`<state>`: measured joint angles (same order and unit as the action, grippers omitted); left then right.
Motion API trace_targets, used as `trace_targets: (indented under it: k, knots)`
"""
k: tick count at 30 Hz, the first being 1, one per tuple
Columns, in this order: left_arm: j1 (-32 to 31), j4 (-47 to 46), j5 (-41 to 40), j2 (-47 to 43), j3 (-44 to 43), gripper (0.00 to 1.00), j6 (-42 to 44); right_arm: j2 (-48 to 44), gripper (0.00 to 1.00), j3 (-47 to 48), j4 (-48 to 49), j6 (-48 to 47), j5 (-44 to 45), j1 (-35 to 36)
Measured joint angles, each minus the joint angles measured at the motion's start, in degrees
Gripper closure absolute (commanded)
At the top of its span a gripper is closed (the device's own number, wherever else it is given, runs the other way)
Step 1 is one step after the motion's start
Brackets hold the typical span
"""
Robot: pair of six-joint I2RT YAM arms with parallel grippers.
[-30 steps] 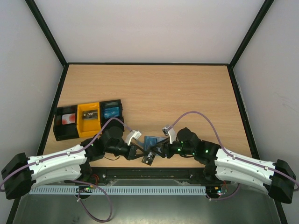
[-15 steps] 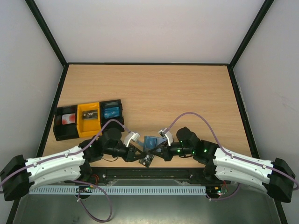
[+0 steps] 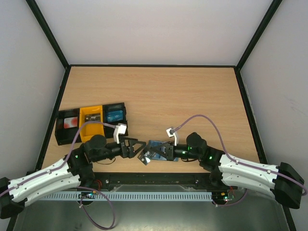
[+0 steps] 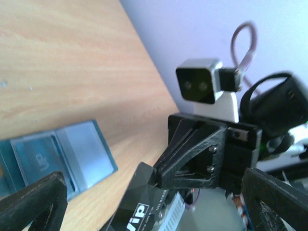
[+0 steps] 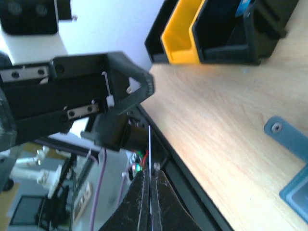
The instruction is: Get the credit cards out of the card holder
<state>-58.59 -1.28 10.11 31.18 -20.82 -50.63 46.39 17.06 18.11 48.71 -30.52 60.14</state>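
The teal card holder (image 3: 155, 145) lies open on the table near the front edge, between the two grippers. In the left wrist view the card holder (image 4: 62, 159) shows a pale card tucked in its inner panel. My right gripper (image 3: 161, 153) is shut on a black credit card (image 3: 144, 158) marked VIP, held just off the table's front edge. That card (image 4: 137, 204) sits pinched in the right gripper's black fingers (image 4: 192, 154). Seen edge-on, the card (image 5: 149, 144) rises from my shut right gripper (image 5: 150, 175). My left gripper (image 3: 137, 147) stands open with nothing between its fingers, just left of the card.
A row of three trays stands at the left: a black one (image 3: 67, 127) holding a red-and-white card, a yellow one (image 3: 91, 122), and a black one (image 3: 115, 115) holding a blue card. The table's black front rail (image 3: 154, 179) runs just below both grippers.
My right gripper shut on the black card. My left gripper then opened, let the card go and drew back to the left. The card holder stayed on the table.
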Motion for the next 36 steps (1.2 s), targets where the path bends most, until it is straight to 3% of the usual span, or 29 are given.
trace_targets:
  k: [10,21,26,31,36]
  knots:
    - [0.00,-2.29,-9.86,-12.33,4.48,0.02,-9.29,4.98,0.98,-1.57,17.38,16.63,15.63,0.11]
    - [0.00,-7.78,-11.96,-10.29,7.48,0.14,-15.76,10.78,0.98,0.83,24.70,24.63,25.75,0.74]
    - [0.00,-12.46,-12.04,-6.78,8.74,0.28,-17.99,11.37,0.98,2.73,26.47,25.94,28.00,1.14]
    - [0.00,-15.56,-11.69,-3.87,8.72,0.48,-18.67,12.07,0.98,3.08,26.99,26.64,28.83,1.64]
    - [-0.02,-16.92,-12.24,-3.52,8.66,0.77,-18.40,12.17,0.98,3.08,27.10,27.12,29.29,2.01]
